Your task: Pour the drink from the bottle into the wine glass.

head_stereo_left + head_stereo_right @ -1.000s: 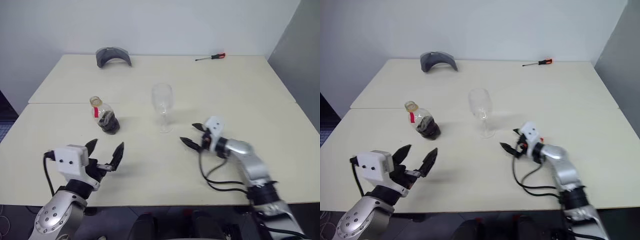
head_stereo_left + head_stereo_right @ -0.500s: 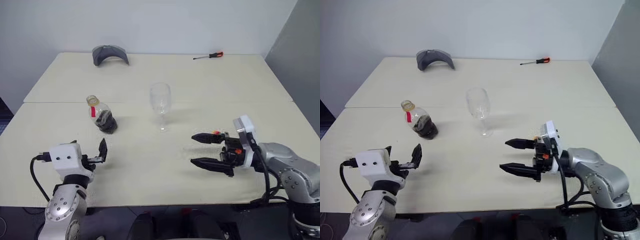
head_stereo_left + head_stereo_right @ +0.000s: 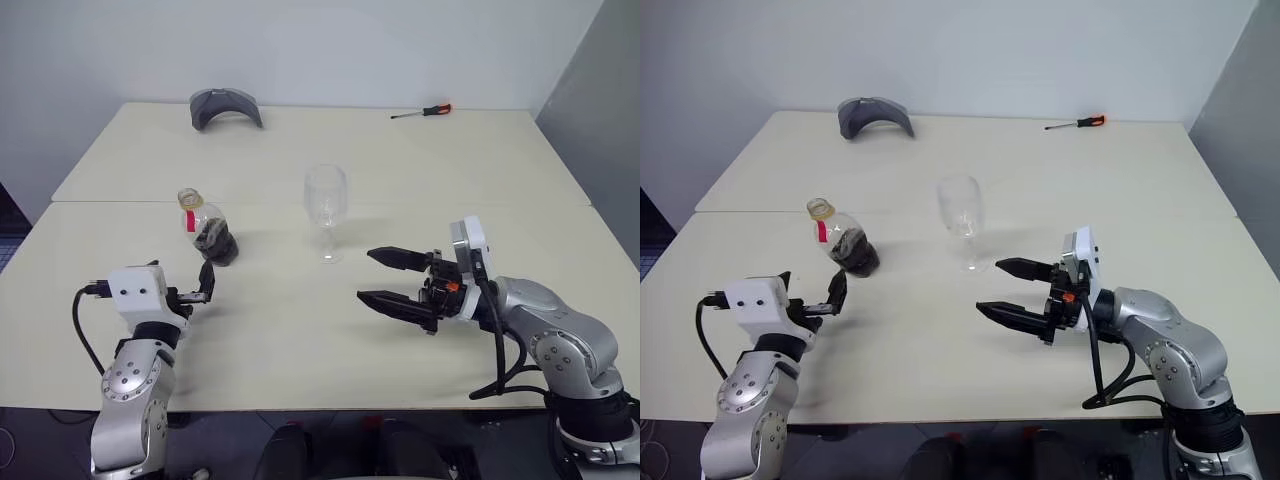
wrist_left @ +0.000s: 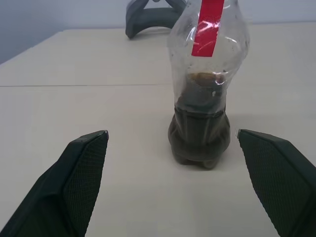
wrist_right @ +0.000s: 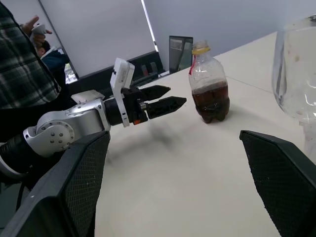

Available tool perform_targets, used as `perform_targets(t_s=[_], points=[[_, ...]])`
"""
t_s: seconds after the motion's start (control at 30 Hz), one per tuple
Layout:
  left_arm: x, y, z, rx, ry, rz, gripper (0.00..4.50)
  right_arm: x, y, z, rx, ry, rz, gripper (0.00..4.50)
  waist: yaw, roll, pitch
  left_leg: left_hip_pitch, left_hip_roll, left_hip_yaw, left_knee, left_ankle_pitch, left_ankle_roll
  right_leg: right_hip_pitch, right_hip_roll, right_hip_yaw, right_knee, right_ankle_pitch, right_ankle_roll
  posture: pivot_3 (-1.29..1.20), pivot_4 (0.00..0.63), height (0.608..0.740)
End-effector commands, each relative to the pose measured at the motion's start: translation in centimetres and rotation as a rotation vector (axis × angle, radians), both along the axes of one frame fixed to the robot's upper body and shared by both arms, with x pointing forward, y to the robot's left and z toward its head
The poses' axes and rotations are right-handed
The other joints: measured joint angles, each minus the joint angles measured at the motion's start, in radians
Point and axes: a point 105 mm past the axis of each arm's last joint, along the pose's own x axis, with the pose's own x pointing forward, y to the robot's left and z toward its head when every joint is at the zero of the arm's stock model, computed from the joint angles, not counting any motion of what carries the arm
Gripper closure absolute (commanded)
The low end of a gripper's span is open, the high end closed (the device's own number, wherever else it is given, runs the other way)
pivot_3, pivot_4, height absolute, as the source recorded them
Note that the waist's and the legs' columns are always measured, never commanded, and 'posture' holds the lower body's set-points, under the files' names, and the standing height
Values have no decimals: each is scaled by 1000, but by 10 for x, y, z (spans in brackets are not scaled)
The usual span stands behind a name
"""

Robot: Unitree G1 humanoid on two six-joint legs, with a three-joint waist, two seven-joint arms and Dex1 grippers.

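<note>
The bottle (image 3: 208,232) stands upright on the table (image 3: 300,330), left of centre. It is clear with a yellow neck ring and a red strip. The dark drink (image 4: 199,129) fills its lower part. The empty wine glass (image 3: 325,205) stands to its right. My left gripper (image 3: 203,285) is open, just short of the bottle and pointing at it. In the left wrist view the bottle stands ahead, between the lines of the two fingers (image 4: 81,170). My right gripper (image 3: 366,275) hovers open, right of the glass, pointing left.
A grey curved object (image 3: 226,106) lies at the table's back left. At the back right lies a red-handled screwdriver (image 3: 425,112). A seam (image 3: 450,205) crosses the table behind the glass. A person in a plaid sleeve (image 5: 19,64) stands beyond the table's left side.
My left gripper has moved forward toward the bottle. My right gripper has risen off the table and turned to point level to the left. Both stay open.
</note>
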Motion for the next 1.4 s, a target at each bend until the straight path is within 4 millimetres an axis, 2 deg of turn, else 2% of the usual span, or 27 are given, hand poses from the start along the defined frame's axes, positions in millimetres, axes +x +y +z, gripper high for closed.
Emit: perform_targets(t_s=[0.03, 0.17, 0.4, 0.73, 1.03, 1.4], points=[[3, -3, 9, 38, -47, -68, 0, -1, 0, 9, 12, -47, -6, 15, 0, 0, 0, 0, 0, 0, 0, 0, 0, 0, 0, 0, 0, 0, 0, 0, 150, 740], [12, -2, 5, 44, -42, -87, 0, -2, 1, 6, -11, -62, -13, 15, 1, 0, 0, 0, 0, 0, 0, 0, 0, 0, 0, 0, 0, 0, 0, 0, 150, 740], [26, 6, 13, 72, -76, -89, 0, -5, 7, 9, 9, -67, -5, 15, 1, 0, 0, 0, 0, 0, 0, 0, 0, 0, 0, 0, 1, 0, 0, 0, 150, 740], [47, -6, 15, 99, -75, -183, 0, -5, 9, 12, 14, -76, 0, 15, 1, 0, 0, 0, 0, 0, 0, 0, 0, -1, -1, -1, 1, 0, 0, 0, 150, 740], [69, -1, 26, 130, -100, -183, 0, -5, 11, 14, 23, -78, -4, 15, 1, 0, 0, -1, 0, 0, 0, 0, 0, -1, -1, -1, 1, 0, 0, 0, 150, 740], [90, -11, 25, 162, -101, -222, 0, -6, 15, 18, 28, -85, 0, 15, 1, 0, 0, -2, 0, 0, 0, 1, -2, -3, -1, -1, 1, 0, 0, 0, 150, 740]])
